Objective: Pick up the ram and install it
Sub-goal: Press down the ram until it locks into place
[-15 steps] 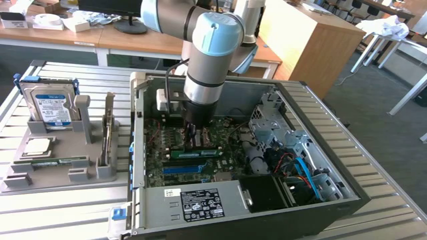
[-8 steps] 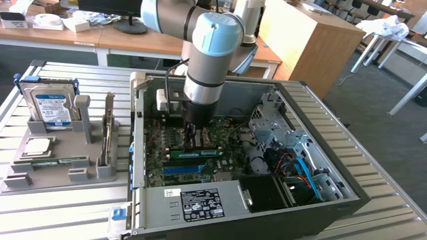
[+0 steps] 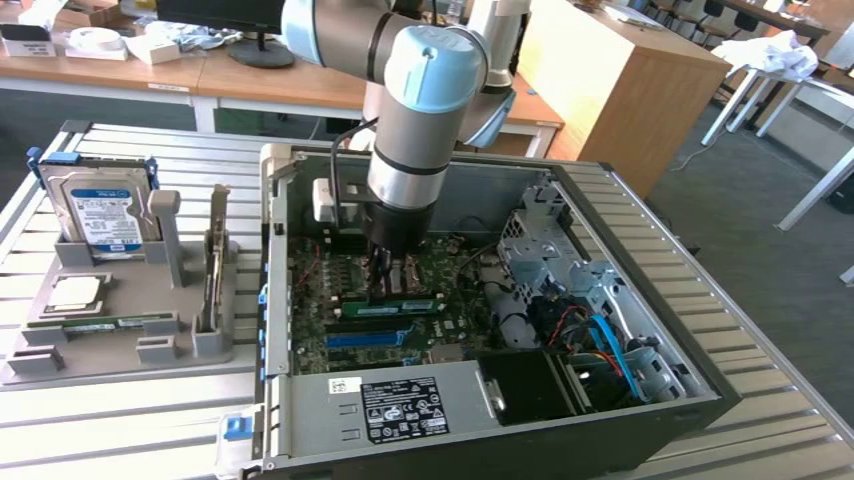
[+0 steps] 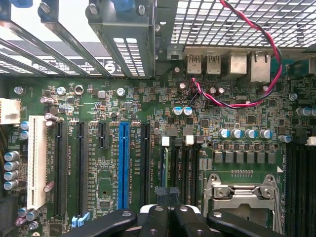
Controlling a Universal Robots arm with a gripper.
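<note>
Grey-and-blue arm plunged straight down into the open computer case [image 3: 587, 200], gripper [image 3: 390, 287] fingers pressed together atop the ram [image 3: 390, 306] seated edge-up on the motherboard [image 4: 148, 108], hard drive [image 3: 100, 205] racked well apart.

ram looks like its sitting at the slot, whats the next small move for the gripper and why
Probably a short press straight down. In the exterior view the gripper stands shut inside the open computer case, right above the ram, which stands edge-up on the motherboard above the blue slot. Whether the stick is fully seated can't be told, so a gentle downward push looks safer than letting go.
</note>
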